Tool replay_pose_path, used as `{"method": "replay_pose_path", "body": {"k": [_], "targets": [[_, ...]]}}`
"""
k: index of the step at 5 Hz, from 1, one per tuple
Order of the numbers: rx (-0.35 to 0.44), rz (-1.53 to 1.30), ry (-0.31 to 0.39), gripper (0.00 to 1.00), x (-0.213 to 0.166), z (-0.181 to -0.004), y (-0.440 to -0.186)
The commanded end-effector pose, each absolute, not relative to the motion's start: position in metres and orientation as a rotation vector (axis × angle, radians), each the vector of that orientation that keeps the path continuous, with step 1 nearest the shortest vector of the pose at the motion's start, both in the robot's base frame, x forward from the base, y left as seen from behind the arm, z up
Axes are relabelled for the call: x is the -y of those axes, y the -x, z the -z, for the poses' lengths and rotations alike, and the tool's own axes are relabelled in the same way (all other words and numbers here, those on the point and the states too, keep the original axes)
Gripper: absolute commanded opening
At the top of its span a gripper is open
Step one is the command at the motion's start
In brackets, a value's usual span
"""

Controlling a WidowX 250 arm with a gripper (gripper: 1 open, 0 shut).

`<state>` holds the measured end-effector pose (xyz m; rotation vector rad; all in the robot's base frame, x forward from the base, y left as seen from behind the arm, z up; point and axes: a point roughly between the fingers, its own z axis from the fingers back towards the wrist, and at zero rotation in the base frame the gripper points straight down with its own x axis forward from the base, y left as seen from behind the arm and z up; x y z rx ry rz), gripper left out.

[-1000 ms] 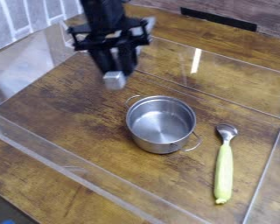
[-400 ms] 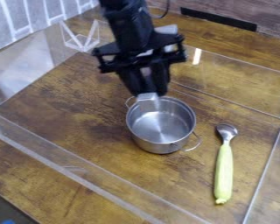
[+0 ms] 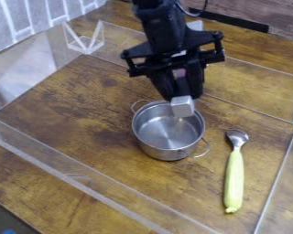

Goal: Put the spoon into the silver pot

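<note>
Arm [image 3: 174, 55] moved right, now over pot [image 3: 168, 128] | jaws together, empty | next: open above spoon [image 3: 233, 174] handle

Yellow-green spoon [image 3: 234, 172] flat, just right of silver pot [image 3: 168, 129]

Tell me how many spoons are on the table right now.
1. The spoon lies on the wooden table, just right of the silver pot, outside it. The arm may hide a little behind it.
</note>
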<state>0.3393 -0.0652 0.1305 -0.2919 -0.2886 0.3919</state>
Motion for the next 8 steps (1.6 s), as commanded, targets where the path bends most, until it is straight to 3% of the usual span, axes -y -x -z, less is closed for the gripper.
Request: {"method": "replay_pose_path", "body": {"k": [1,3,5,8], "targets": [[0.335,-0.407,0.287,0.0,0.048,-0.136,-0.344],[0.326,-0.255,0.293,0.0,0.041,-0.129,-0.346],[0.367,-0.337,0.277,0.0,0.032,-0.123,-0.337],[0.406,-0.302,0.323,0.0,0.04,-0.153,-0.32]]}}
